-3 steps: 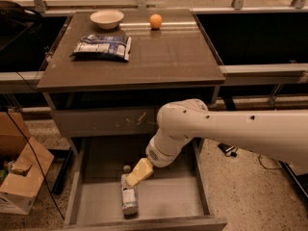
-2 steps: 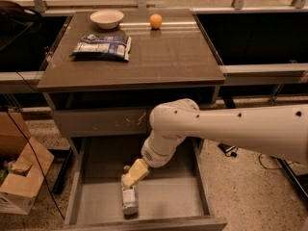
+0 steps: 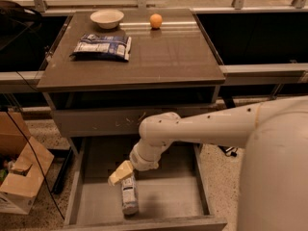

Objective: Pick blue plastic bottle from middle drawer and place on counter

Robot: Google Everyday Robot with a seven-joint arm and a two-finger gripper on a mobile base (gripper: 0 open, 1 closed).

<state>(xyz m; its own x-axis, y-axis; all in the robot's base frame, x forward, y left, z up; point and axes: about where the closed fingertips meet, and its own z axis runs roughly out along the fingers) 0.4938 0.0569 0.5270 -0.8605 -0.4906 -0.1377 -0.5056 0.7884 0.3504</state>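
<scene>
Gripper [image 3: 120,173] jaws — state unclear — over blue plastic bottle's [image 3: 129,198] far end, middle drawer [image 3: 166,198]

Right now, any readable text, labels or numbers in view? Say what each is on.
No text can be read.
On the snack bag on the counter: print too blurred.
On the blue plastic bottle in the middle drawer: label too blurred.
The gripper hangs in the drawer at the bottle's far end; no text shows on it.
</scene>
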